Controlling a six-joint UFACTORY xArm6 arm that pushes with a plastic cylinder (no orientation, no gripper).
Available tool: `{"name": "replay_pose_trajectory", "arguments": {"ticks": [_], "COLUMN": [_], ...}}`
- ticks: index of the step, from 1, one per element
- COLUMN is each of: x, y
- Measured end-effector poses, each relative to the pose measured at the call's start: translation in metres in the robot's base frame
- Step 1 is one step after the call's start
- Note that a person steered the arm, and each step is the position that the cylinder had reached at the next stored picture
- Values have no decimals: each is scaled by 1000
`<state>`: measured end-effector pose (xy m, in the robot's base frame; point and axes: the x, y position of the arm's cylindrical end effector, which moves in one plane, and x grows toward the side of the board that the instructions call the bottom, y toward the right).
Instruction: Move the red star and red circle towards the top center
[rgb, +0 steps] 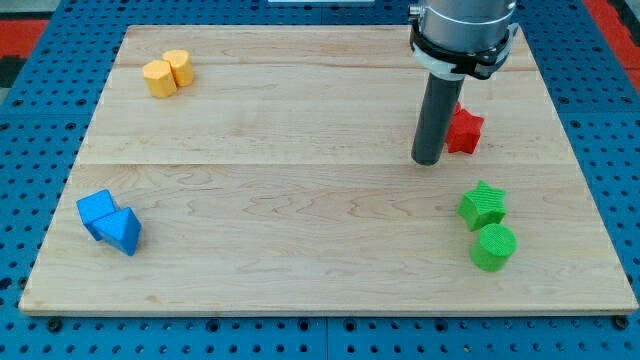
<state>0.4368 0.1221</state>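
Observation:
The red star (465, 130) lies at the view's right, in the upper half of the board, partly hidden behind my rod. My tip (428, 161) rests on the board just left of and slightly below the red star, close to it or touching. I see no red circle; it may be hidden behind the rod and its collar.
Two yellow blocks (167, 73) sit together at the upper left. A blue cube (98, 211) and blue triangle (124, 232) sit at the lower left. A green star (483, 204) and green circle (494, 247) sit at the lower right. The wooden board (300, 150) lies on blue pegboard.

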Motion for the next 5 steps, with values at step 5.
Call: {"name": "replay_pose_trajectory", "arguments": {"ticks": [5], "x": [-72], "y": [-26]}}
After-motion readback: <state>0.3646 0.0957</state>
